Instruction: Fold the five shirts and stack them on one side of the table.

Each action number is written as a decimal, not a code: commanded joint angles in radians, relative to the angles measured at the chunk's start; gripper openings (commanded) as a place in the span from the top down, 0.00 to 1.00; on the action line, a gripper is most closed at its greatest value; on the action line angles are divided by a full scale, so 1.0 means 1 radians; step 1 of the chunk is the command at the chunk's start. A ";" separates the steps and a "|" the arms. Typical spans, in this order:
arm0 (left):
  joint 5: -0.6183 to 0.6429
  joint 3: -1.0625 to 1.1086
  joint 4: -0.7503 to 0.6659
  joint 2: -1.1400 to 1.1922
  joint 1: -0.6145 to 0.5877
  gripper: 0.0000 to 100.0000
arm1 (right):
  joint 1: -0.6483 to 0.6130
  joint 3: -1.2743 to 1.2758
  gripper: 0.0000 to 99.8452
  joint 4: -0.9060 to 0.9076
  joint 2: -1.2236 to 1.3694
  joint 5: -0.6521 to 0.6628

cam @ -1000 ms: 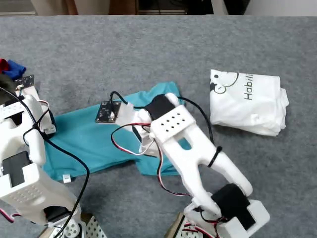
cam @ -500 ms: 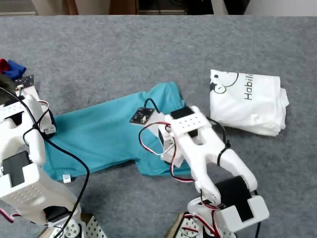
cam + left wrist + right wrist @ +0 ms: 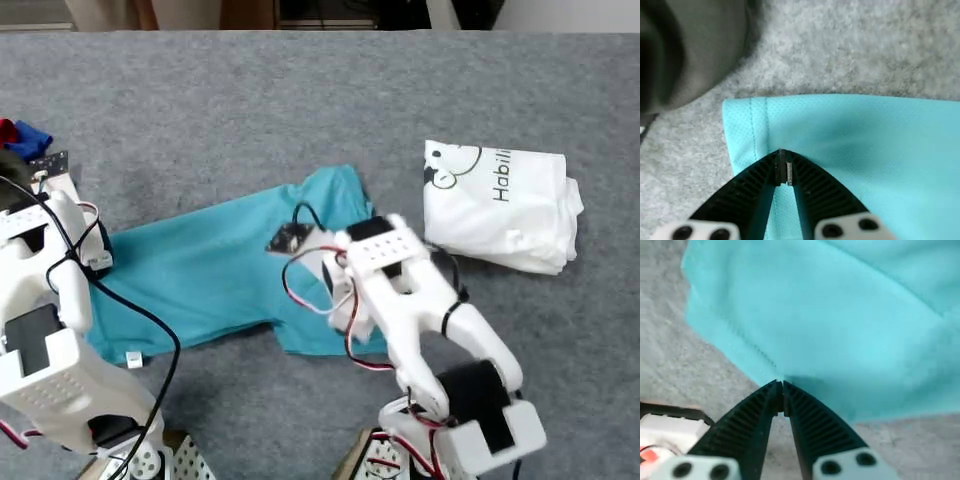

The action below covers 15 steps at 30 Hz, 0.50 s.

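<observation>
High view, middle of grey carpet-textured table: teal short-sleeved fabric shirt, folded in half lengthwise and lying flat. Long axis slanted from left edge of table toward centre, with straight fold toward far edge and both sleeves toward near edge.

Left gripper: black ribbed fingers closed tip to tip, set on the teal shirt just inside its stitched hem, near a corner of the fabric. Fabric pinched between tips or merely under them: cannot tell. Located at shirt end nearest left edge of table, with white left arm along that edge.

Right gripper: fingers together, empty, at an edge of the teal shirt, with cloth lying in soft folds beyond the tips. White right arm positioned over shirt end nearest table centre, base at near edge.

Folded white fabric shirt with dark print: toward right edge of table, near the teal shirt but apart from it.

Bundle of red and blue cloth: at left edge, toward far corner, partly cut off.
</observation>
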 commanded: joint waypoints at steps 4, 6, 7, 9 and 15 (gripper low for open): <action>0.006 -0.133 0.141 -0.142 -0.034 0.98 | 0.013 -0.384 1.00 0.091 -0.110 -0.006; 0.006 -0.137 0.163 -0.185 -0.034 0.98 | 0.013 -0.503 1.00 0.064 -0.065 -0.012; 0.005 -0.135 0.169 -0.200 -0.037 0.98 | 0.013 -0.556 1.00 0.049 -0.031 -0.012; 0.003 -0.115 0.170 -0.206 -0.040 0.98 | 0.019 -0.647 1.00 0.002 0.065 -0.012; 0.005 0.005 0.063 -0.176 -0.035 0.98 | 0.041 -0.940 1.00 -0.086 0.460 -0.020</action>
